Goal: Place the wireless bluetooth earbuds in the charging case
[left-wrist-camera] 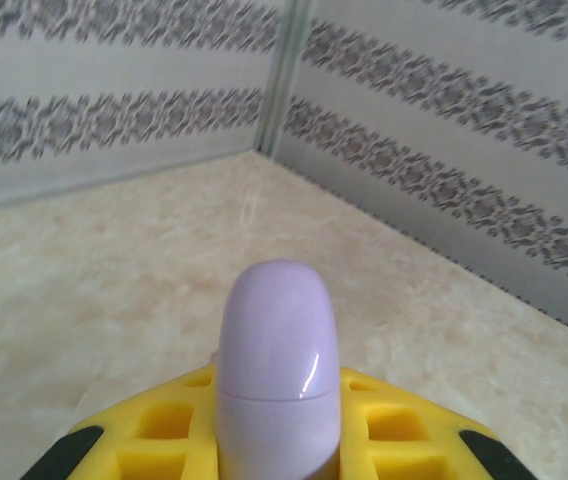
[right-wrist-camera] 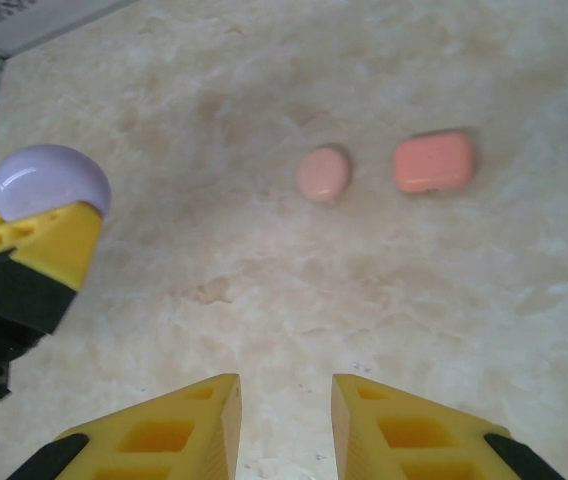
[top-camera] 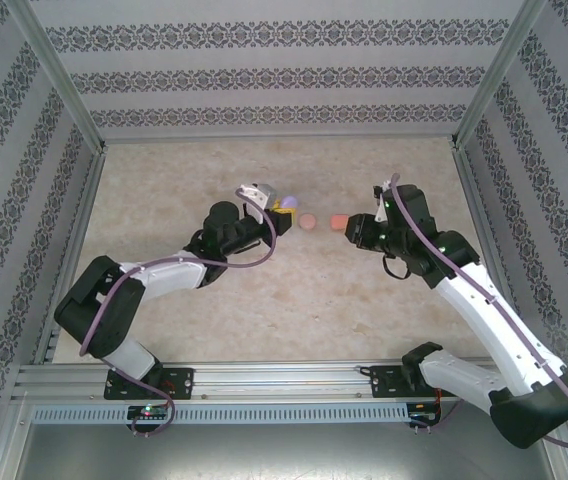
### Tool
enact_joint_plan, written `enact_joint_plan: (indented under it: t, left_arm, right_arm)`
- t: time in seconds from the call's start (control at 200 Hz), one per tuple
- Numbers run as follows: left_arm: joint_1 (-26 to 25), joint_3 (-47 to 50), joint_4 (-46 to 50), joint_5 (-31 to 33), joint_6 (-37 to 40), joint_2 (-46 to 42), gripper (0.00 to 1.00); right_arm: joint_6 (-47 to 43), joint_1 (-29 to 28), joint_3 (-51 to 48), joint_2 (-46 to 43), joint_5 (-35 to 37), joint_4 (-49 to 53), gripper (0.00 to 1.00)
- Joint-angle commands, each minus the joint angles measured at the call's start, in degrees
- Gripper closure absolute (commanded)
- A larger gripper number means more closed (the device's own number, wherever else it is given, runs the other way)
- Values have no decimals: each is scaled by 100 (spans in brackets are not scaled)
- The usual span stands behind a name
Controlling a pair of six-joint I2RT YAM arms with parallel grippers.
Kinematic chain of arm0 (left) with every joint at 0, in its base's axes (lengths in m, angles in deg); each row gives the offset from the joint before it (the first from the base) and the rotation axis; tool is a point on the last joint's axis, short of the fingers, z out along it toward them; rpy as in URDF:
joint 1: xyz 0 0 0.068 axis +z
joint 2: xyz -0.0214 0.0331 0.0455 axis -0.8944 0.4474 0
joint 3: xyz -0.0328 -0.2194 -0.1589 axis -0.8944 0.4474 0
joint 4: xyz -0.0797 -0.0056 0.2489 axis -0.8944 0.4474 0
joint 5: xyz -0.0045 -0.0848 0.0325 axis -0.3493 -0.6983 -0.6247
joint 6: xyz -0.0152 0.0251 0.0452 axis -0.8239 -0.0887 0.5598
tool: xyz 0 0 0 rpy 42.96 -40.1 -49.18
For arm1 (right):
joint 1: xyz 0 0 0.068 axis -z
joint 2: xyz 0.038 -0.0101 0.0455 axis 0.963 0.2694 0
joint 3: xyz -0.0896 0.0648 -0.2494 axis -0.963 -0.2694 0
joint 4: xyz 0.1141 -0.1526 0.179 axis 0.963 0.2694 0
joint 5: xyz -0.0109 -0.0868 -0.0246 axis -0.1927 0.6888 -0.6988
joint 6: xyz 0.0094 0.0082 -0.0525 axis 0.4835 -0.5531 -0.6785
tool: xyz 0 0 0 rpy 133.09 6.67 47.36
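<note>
My left gripper [left-wrist-camera: 279, 380] is shut on a lilac charging case [left-wrist-camera: 277, 360], which stands upright between the yellow fingers [left-wrist-camera: 394, 425] with its lid seam closed. From above, that case [top-camera: 287, 203] is held well above the table, near the centre. The right wrist view shows the same case [right-wrist-camera: 52, 180] in the left fingers [right-wrist-camera: 34, 240]. My right gripper [right-wrist-camera: 284, 385] is open above bare table, nothing between its fingers. It [top-camera: 349, 228] hovers close to an orange case [top-camera: 339, 221]. The earbuds are out of view.
A round pale pink case [right-wrist-camera: 322, 173] and a rectangular orange case [right-wrist-camera: 434, 160] lie side by side on the marbled table [right-wrist-camera: 264, 280], both shut. The pink case [top-camera: 308, 222] sits between the two grippers. Patterned walls enclose the table on three sides.
</note>
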Motion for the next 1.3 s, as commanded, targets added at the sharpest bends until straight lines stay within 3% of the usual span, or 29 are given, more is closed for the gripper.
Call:
enact_joint_plan:
  t: [0.0,0.335,0.555,0.894,1.094,1.294]
  left_arm:
    - [165,-320,700,286,-593,188,100]
    - [635,-1332,2768,-148,-1763,953,100]
    - [871,-1813,3296,-619,-2413,1584,100]
    - [890,-2473,3978,-937,-2728,2331,100]
    - [890,-2793,4548,-847,-2747,2574,93]
    - [887,-2911,4928,-742,-2717,2716,72]
  right_arm:
    - [144,142,-314,-187,190,-280,69]
    - [201,346,-744,-184,116,-535,69]
    - [196,419,-823,-99,74,-645,69]
    - [202,467,-780,67,-2,-708,69]
    - [217,471,-758,51,15,-699,69]
    - [216,478,-663,75,2,-675,65]
